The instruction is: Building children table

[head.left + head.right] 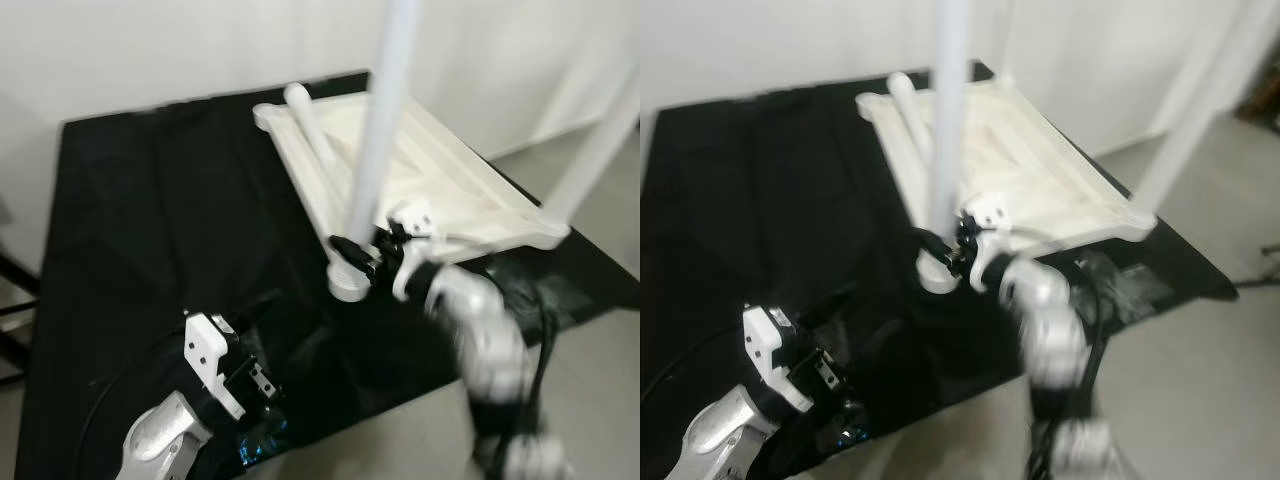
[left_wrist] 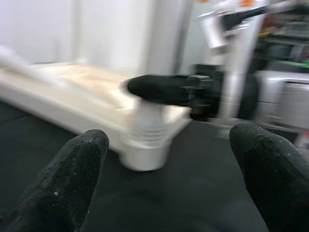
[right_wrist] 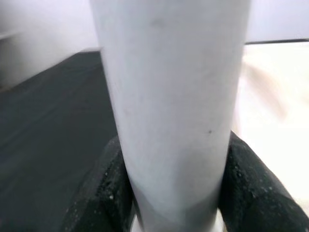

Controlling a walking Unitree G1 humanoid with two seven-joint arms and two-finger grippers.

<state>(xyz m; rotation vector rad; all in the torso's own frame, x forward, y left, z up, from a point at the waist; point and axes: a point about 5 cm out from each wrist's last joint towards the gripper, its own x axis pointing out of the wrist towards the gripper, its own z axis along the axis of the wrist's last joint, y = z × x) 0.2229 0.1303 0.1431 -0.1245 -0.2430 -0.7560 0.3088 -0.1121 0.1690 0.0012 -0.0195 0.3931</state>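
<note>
Left eye view: a black-covered surface point(image 1: 150, 230) carries an upturned white table top point(image 1: 440, 180) on its far right part.
Left gripper point(image 1: 262, 382): hovers over the near left of the surface, jaws spread wide, holding nothing; its fingertips point(image 2: 63, 186) frame the scene in the left wrist view.
Upright leg point(image 1: 378, 140): stands at the table top's near left corner, base in the corner socket point(image 1: 350, 285).
Right gripper point(image 1: 352, 252): jaws clamped around the upright leg just above the socket.
Loose leg point(image 1: 318, 135): lies along the table top's left edge.
Second upright leg point(image 1: 600, 150): rises at the right corner.
</note>
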